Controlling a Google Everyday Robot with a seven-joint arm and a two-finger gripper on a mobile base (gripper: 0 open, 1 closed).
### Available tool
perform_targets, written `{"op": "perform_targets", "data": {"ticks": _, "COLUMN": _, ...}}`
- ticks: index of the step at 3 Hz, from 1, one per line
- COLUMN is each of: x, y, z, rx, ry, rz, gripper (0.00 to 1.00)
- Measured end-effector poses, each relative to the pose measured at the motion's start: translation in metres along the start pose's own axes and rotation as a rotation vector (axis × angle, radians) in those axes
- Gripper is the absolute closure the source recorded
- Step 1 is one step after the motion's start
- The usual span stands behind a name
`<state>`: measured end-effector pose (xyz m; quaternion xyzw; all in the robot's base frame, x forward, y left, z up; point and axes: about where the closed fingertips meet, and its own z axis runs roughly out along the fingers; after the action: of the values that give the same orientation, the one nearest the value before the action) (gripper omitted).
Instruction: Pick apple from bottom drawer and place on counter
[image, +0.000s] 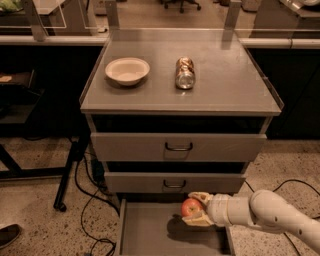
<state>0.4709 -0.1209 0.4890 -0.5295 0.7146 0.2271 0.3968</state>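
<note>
Cream two-finger gripper (192, 209) is clamped on the small round red apple (190, 205), one finger above and one below. It holds the apple over the open grey metal bottom drawer (145, 232), with a shadow on the drawer's flat floor. Up on the matte grey counter (230, 85) sit a shallow cream bowl (127, 70) and a metal can (184, 73) lying on its side.

White arm (272, 216) extended low from the right, tool (194, 208) pointing left, fingers clasped around the apple (189, 205)

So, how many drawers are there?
3: top drawer under the counter, middle drawer below it, bottom drawer pulled open, with the end effector holding the apple over it.
</note>
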Motion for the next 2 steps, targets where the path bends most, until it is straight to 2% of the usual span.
{"op": "perform_targets", "data": {"ticks": 2, "x": -0.0052, "y": -0.0022, "z": -0.0041, "rx": 0.007, "ry": 0.001, "rz": -0.01, "gripper": 1.0}}
